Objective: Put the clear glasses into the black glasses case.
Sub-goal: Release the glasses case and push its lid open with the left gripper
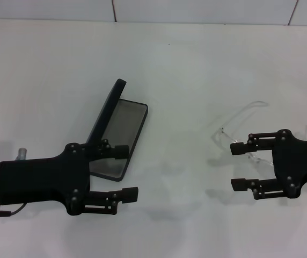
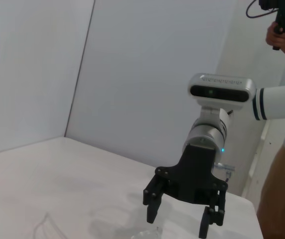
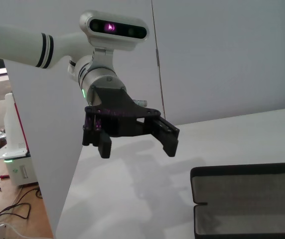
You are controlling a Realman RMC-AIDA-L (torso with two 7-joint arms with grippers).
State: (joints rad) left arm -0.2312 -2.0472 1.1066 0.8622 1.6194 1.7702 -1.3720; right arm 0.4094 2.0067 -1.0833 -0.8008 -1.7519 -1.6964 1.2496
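The black glasses case [image 1: 124, 128] lies open on the white table left of centre, its lid [image 1: 107, 110] tilted up and the grey lining showing. The right wrist view shows the case [image 3: 247, 191] empty. My left gripper [image 1: 124, 172] is open just in front of the case, one finger over its near end. The clear glasses [image 1: 238, 116] lie on the table at the right. My right gripper [image 1: 234, 166] is open at their near side, its upper finger over the lens. The left wrist view shows the right gripper [image 2: 178, 224] hovering above the table.
The white table [image 1: 185, 64] ends at a tiled wall at the back. A person holding a camera [image 2: 282, 20] stands behind the right arm. Past the table's left edge there is a floor with equipment and cables [image 3: 3, 164].
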